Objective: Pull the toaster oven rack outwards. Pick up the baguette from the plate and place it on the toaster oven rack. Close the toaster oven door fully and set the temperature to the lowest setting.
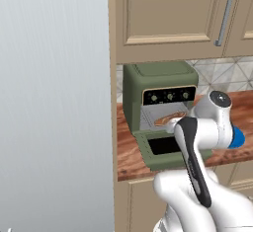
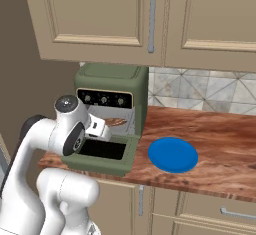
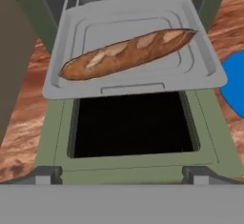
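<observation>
Baguette: the light-brown oblong baguette [image 3: 128,53] already lies on the flat grey metal toaster oven rack [image 3: 76,85], which is pulled out over the open door; its long axis runs corner to corner across the rack.
Plate: the round bright-blue plate [image 2: 173,154] sits bare on the wooden counter [image 2: 220,139], just beside the boxy olive-green toaster oven [image 2: 112,86].
Hand: your two-finger gripper [image 3: 123,176] is spread wide and holds nothing; its dark tips sit at the near edge of the door.
Door: the olive-green framed toaster oven door [image 3: 133,125], with its dark glass window, lies flat and fully open, directly ahead of and below your hand.
Deciding relation: the door's free edge is the part nearest your fingers; closing looks to call for getting under that edge and swinging it up towards the oven.
Risk: the pulled-out rack overhangs the door, so it may block the closing.
</observation>
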You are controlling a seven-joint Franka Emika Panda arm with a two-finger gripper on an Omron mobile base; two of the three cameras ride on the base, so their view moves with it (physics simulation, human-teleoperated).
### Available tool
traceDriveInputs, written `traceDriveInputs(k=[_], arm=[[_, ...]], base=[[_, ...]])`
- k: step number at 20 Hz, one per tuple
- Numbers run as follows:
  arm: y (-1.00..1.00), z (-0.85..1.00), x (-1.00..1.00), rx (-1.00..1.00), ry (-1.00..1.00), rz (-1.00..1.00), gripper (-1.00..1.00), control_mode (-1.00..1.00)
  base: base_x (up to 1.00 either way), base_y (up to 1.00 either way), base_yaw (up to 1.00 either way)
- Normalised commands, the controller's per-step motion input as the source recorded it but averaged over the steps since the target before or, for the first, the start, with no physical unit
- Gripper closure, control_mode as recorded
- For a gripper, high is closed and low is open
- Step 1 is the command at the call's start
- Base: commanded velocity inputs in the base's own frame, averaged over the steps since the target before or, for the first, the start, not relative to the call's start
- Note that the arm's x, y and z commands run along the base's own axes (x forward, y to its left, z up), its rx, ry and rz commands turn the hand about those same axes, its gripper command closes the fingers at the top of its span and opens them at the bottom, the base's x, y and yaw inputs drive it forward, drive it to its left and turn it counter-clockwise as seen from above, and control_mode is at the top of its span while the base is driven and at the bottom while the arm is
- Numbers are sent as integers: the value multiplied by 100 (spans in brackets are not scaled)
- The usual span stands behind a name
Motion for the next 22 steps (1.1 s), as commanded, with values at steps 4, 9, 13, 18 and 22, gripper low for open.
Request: traceDriveInputs(k=[4, 9, 13, 18, 22], arm=[[0, -2, 0, 0, -1, 8, -100, -100], [0, -25, 0, -3, 0, 3, -100, -100], [0, -26, 0, -4, 0, 2, -100, -100], [0, -7, 0, 0, 0, 0, -100, -100], [0, -8, 0, 0, 0, 1, -100, -100]], base=[[0, 0, 0], [0, 0, 0], [0, 0, 0], [0, 0, 0], [0, 0, 0]])
